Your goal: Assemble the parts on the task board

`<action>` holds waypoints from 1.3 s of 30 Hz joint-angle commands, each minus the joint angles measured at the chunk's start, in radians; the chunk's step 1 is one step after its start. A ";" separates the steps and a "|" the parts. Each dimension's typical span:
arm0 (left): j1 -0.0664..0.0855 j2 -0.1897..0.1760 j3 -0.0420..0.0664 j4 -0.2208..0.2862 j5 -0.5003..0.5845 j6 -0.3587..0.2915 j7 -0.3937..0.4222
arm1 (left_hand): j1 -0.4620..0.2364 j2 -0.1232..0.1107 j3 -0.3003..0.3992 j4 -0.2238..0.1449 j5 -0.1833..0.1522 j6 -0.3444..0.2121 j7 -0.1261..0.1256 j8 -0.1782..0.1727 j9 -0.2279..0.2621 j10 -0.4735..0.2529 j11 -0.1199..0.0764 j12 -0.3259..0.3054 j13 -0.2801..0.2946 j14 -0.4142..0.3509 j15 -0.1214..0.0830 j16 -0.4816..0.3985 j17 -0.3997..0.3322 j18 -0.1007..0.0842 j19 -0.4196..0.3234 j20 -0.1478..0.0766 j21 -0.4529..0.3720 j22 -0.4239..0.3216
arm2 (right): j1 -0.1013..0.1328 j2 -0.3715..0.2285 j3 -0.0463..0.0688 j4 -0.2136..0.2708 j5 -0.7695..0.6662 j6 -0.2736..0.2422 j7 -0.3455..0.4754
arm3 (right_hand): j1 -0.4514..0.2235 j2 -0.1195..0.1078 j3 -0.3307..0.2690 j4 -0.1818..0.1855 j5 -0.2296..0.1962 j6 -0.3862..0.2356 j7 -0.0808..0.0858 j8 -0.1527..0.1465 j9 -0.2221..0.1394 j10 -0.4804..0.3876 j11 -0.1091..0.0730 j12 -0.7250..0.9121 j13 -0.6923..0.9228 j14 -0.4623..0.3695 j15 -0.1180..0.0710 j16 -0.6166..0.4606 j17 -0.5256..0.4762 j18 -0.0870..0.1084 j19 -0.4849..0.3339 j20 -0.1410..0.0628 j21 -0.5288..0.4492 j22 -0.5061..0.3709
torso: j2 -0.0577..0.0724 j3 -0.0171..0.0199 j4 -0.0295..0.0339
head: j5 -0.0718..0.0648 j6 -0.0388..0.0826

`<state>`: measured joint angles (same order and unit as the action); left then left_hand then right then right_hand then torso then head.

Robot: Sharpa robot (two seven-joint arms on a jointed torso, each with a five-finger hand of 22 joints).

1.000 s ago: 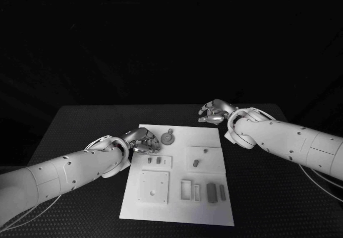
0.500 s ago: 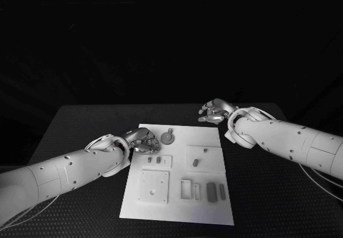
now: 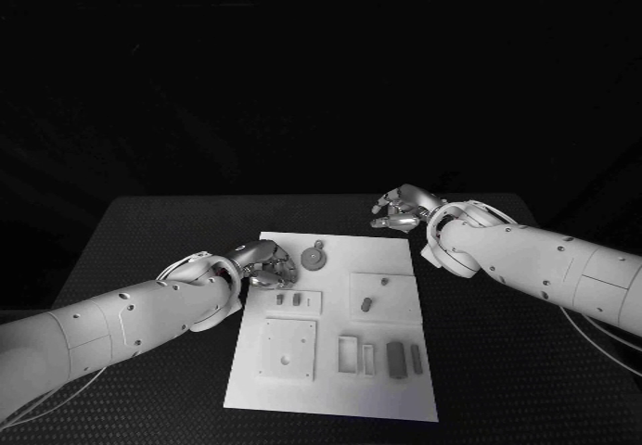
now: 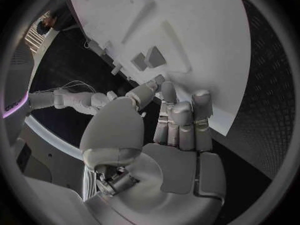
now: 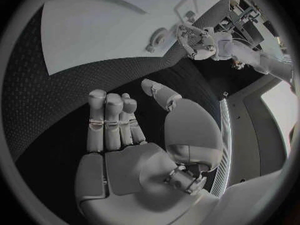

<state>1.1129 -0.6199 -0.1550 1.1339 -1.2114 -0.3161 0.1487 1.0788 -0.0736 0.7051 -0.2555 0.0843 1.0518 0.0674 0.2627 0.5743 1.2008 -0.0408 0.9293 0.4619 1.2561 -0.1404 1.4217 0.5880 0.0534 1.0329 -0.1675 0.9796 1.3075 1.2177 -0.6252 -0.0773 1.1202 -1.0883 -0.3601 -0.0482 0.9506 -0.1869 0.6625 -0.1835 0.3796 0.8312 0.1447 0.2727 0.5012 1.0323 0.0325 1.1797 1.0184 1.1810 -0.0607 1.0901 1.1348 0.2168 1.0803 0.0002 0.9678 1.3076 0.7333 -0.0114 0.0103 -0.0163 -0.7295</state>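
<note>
Left robot hand (image 3: 268, 263) holding small part beside round part (image 3: 314, 257) — task board (image 3: 335, 399), right robot hand (image 3: 402, 211) empty

A black table (image 3: 160, 232) with a finely textured top fills the foreground

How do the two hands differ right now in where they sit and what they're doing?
The left hand is over the task board's far left edge, beside the round part; the right hand hangs over bare table beyond the board's far right corner. The left hand's fingers reach onto the board; the right hand's reach toward nothing. The left holds a small part; the right holds nothing.
</note>
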 commanded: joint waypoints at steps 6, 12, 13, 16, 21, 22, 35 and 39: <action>-0.002 -0.005 -0.002 0.000 -0.035 0.039 -0.035 | 0.001 0.005 -0.001 -0.003 0.007 0.004 0.007 0.004 0.003 0.006 0.002 0.000 -0.002 -0.001 -0.008 0.002 0.002 0.018 0.008 -0.075 0.005 0.023 | 0.000 0.000 0.000 0.000 -0.005 0.006 0.009 | -0.009 0.001 0.000 -0.006 0.006 0.024 0.015 0.006 -0.002 -0.115 0.015 0.004 -0.001 -0.008 0.001 0.007 -0.001 0.045 0.000 -0.007 -0.006 0.018 | 0.000 -0.0003 0.0005 | 0.000 -0.002; -0.002 -0.005 -0.002 -0.001 -0.038 0.038 -0.040 | 0.001 0.004 -0.002 -0.003 0.007 0.003 0.007 0.004 0.003 0.006 0.002 0.001 -0.002 -0.001 -0.008 0.002 0.002 0.018 0.008 -0.075 0.005 0.023 | 0.000 0.001 0.000 0.001 -0.004 0.006 0.009 | -0.009 0.001 0.000 -0.006 0.006 0.024 0.015 0.006 -0.002 -0.115 0.015 0.004 -0.001 -0.008 0.001 0.007 -0.001 0.045 0.000 -0.007 -0.006 0.018 | 0.000 -0.0004 0.0006 | 0.000 -0.002; -0.002 -0.004 -0.002 -0.001 -0.038 0.038 -0.041 | 0.001 0.003 -0.002 -0.003 0.007 0.003 0.007 0.003 0.003 0.006 0.002 0.001 -0.002 -0.001 -0.008 0.003 0.002 0.018 0.008 -0.075 0.005 0.023 | 0.000 0.001 0.000 0.001 -0.004 0.007 0.009 | -0.009 0.001 0.000 -0.006 0.006 0.024 0.015 0.006 -0.002 -0.115 0.015 0.004 -0.001 -0.008 0.001 0.007 -0.001 0.045 0.000 -0.007 -0.006 0.018 | 0.000 -0.0004 0.0006 | 0.000 -0.002; -0.002 -0.002 -0.002 -0.001 -0.039 0.039 -0.044 | 0.000 0.003 -0.002 -0.003 0.007 0.003 0.007 0.003 0.003 0.006 0.002 0.001 -0.002 -0.001 -0.008 0.003 0.003 0.018 0.008 -0.075 0.005 0.022 | 0.000 0.002 0.000 0.000 -0.002 0.006 0.010 | -0.009 0.002 0.000 -0.006 0.006 0.024 0.015 0.006 -0.002 -0.115 0.015 0.004 -0.001 -0.008 0.001 0.007 -0.001 0.045 0.000 -0.007 -0.006 0.018 | 0.000 0.0000 0.0001 | 0.000 -0.002; -0.002 -0.002 -0.002 0.000 -0.039 0.034 -0.042 | 0.000 0.002 -0.002 -0.003 0.006 0.000 0.007 0.002 0.003 0.006 0.003 0.001 -0.003 -0.001 -0.008 0.003 0.003 0.018 0.008 -0.075 0.006 0.022 | 0.000 0.002 0.000 0.000 -0.002 0.006 0.010 | -0.009 0.002 0.000 -0.006 0.006 0.024 0.015 0.006 -0.002 -0.115 0.015 0.004 -0.002 -0.008 0.001 0.007 -0.001 0.045 0.000 -0.007 -0.006 0.018 | 0.000 0.0000 -0.0002 | 0.001 -0.002; -0.002 -0.003 -0.002 0.000 -0.036 0.032 -0.041 | 0.000 0.001 -0.003 -0.003 0.006 0.000 0.008 0.001 0.003 0.006 0.003 0.001 -0.003 -0.001 -0.008 0.002 0.004 0.019 0.007 -0.075 0.006 0.022 | 0.000 0.002 0.000 0.000 -0.002 0.006 0.010 | -0.009 0.002 0.000 -0.006 0.006 0.024 0.015 0.006 -0.002 -0.115 0.015 0.004 -0.002 -0.008 0.001 0.007 -0.001 0.045 0.000 -0.007 -0.006 0.018 | 0.000 0.0000 -0.0002 | 0.001 -0.002; -0.002 -0.009 -0.002 0.001 -0.024 0.011 -0.042 | 0.010 -0.034 -0.003 -0.010 -0.001 -0.080 0.023 -0.045 -0.020 0.007 0.016 0.004 -0.010 0.000 0.004 0.001 0.011 0.024 0.007 -0.068 0.013 0.020 | 0.000 0.001 0.000 0.000 -0.002 0.006 0.009 | -0.010 0.001 0.000 -0.006 0.006 0.023 0.015 0.006 -0.002 -0.115 0.016 0.005 -0.002 -0.008 0.001 0.007 -0.001 0.045 0.000 -0.007 -0.006 0.018 | 0.000 0.0005 -0.0001 | 0.001 -0.001; -0.002 -0.009 -0.002 0.001 -0.022 0.009 -0.041 | 0.017 -0.047 -0.003 -0.014 0.002 -0.105 0.025 -0.059 -0.028 0.011 0.019 0.007 -0.012 0.003 0.007 0.002 0.014 0.026 0.009 -0.064 0.014 0.019 | 0.000 0.002 0.000 0.000 -0.002 0.006 0.009 | -0.009 0.001 0.000 -0.006 0.006 0.023 0.015 0.006 -0.002 -0.116 0.016 0.005 -0.002 -0.008 0.001 0.007 -0.001 0.045 0.000 -0.007 -0.006 0.018 | 0.000 0.0006 0.0000 | 0.001 -0.002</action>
<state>1.1114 -0.6297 -0.1562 1.1337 -1.2336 -0.3096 0.1154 1.0959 -0.1146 0.7012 -0.2650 0.0871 0.9675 0.0771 0.2061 0.5472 1.2059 -0.0317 0.9293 0.4515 1.2593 -0.1373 1.4216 0.6012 0.0672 1.0333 -0.1679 0.9873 1.3080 1.2177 -0.6241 -0.0773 1.1196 -1.0877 -0.3601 -0.0477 0.9506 -0.1869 0.6625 -0.1835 0.3796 0.8329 0.1430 0.2727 0.5007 1.0323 0.0324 1.1797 1.0174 1.1820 -0.0598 1.0939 1.1350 0.2168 1.0803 0.0002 0.9679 1.3077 0.7333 -0.0109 0.0100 -0.0149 -0.7307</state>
